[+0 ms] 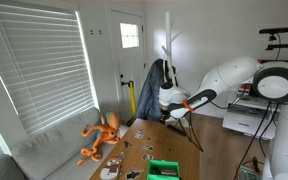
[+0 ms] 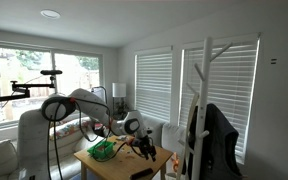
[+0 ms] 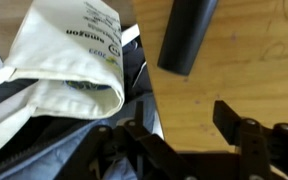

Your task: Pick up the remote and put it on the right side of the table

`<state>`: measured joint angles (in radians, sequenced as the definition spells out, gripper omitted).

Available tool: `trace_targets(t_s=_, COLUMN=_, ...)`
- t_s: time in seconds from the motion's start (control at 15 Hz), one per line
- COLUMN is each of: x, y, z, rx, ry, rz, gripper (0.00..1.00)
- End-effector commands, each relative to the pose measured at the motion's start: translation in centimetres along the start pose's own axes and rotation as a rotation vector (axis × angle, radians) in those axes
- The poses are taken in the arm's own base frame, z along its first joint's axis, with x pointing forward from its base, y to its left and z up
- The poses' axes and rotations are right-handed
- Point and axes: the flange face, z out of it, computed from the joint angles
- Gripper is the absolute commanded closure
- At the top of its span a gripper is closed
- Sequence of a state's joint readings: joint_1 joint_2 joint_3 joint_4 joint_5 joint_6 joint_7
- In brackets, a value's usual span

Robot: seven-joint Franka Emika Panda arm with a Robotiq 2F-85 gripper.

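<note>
In the wrist view the black remote (image 3: 189, 35) lies on the brown wooden table (image 3: 244, 70), near the table's edge. My gripper (image 3: 182, 108) is open and empty, with bare wood between its two black fingers, a short way from the remote's near end. In the first exterior view the gripper (image 1: 170, 108) (image 2: 134, 127) hangs low over the far end of the table (image 1: 149, 152) (image 2: 119, 165), in the second over the near end. I can make out the remote in the exterior views.
A white Amazon bag (image 3: 69, 55) and dark cloth lie beside the table edge, close to my left finger. An orange plush toy (image 1: 102, 135) sits on the grey couch, and a green basket (image 1: 164, 168) and small items sit on the table. A white coat rack with a dark jacket (image 1: 160, 75) stands behind.
</note>
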<state>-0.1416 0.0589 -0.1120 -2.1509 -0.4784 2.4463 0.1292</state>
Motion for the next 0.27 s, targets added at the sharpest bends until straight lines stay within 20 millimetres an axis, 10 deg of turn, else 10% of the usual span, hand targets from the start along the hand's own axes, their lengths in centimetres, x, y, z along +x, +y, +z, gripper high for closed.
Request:
trace_targets(t_s=0.0, x=1.6, y=-0.6, z=-7.8, rx=0.131, ry=0.138, rz=0.064, gripper=0.01)
trace_targets(t_s=0.07, x=1.5, y=-1.3, z=-9.8, rx=0.174, ry=0.178, rz=0.031, gripper=0.00)
trace_targets(t_s=0.13, x=2.1, y=-0.4, z=-6.2, rx=0.106, ry=0.120, rz=0.052, gripper=0.00)
trace_targets(t_s=0.2, x=2.2, y=-0.7, z=-7.7, rx=0.118, ry=0.141, rz=0.044, gripper=0.00)
